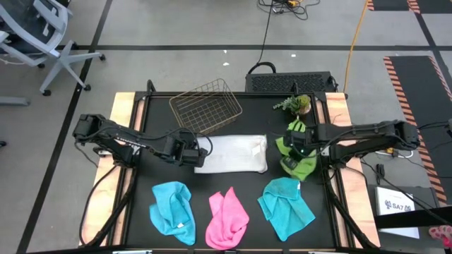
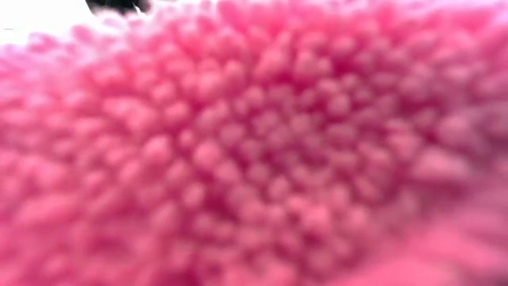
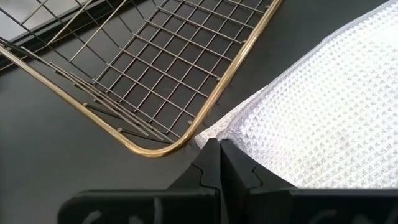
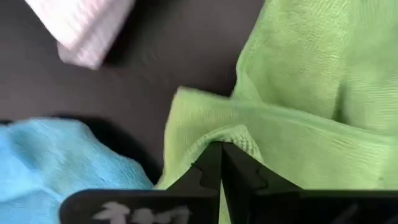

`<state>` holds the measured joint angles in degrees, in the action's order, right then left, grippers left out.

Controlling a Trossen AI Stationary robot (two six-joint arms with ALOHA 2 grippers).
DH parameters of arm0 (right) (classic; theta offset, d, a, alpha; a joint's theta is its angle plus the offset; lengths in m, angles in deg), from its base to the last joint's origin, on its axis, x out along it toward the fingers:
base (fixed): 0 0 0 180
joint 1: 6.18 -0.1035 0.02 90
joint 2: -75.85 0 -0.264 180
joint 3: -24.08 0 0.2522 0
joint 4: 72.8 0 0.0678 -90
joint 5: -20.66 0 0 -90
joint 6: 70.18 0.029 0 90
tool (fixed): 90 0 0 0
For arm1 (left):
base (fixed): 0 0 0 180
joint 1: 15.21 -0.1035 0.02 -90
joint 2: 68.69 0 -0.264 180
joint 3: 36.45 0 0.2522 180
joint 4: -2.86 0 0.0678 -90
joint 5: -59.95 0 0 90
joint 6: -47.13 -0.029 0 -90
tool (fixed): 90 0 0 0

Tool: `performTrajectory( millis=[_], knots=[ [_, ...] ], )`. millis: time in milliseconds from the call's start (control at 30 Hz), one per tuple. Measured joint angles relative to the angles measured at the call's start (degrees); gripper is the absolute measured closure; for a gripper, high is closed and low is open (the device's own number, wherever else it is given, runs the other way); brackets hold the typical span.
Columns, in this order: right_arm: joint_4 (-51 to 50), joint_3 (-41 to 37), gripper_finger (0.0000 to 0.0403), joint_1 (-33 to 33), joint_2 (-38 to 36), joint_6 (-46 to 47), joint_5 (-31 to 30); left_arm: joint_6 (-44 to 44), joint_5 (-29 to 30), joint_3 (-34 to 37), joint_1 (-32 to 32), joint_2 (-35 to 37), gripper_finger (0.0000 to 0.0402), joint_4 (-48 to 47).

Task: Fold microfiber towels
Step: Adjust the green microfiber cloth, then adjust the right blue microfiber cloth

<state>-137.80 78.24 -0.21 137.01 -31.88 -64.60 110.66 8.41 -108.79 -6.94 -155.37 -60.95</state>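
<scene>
The white-grey waffle-weave towel (image 1: pixel 232 154) lies folded to a rectangle mid-desk, the left tool (image 3: pixel 214 149) shut at its corner. The right tool (image 4: pixel 222 151) pinches the crumpled lime-green microfiber towel (image 1: pixel 296 149) on the right. Two cyan-blue towels (image 1: pixel 173 209) and the pink one (image 1: pixel 227 218) lie unfolded along the front, so I judge most folding remains.

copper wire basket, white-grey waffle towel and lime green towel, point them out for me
copper wire basket (image 1: pixel 206 106), high view, on the mesh floor of the basket.
white-grey waffle towel (image 1: pixel 233 154), high view, on the middle of the folded cloth.
lime green towel (image 4: pixel 298 93), right wrist view, on the upper fold of the cloth.
</scene>
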Motion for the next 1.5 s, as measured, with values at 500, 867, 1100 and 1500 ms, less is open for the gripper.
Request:
performTrajectory(
  millis=[500,867,1100,1500],
  knots=[
    [-1.6,10.9,0.0403,-11.9,1.9,8.9,5.2,-0.5,0.0,0.0,0.0,0.0,0.0401,0.2],
    [18.5,4.7,0.0403,-29.2,19.8,21.2,3.5,-0.8,-0.9,0.0,0.0,0.0,0.0401,0.3],
    [25.0,5.0,0.0403,-32.4,28.5,22.6,7.7,-0.8,-1.1,0.0,0.1,0.0,0.0401,0.3],
    [8.9,4.6,0.0403,-40.2,20.7,27.4,14.9,-1.5,-1.6,0.0,0.1,0.0,0.0401,0.4]
  ],
)
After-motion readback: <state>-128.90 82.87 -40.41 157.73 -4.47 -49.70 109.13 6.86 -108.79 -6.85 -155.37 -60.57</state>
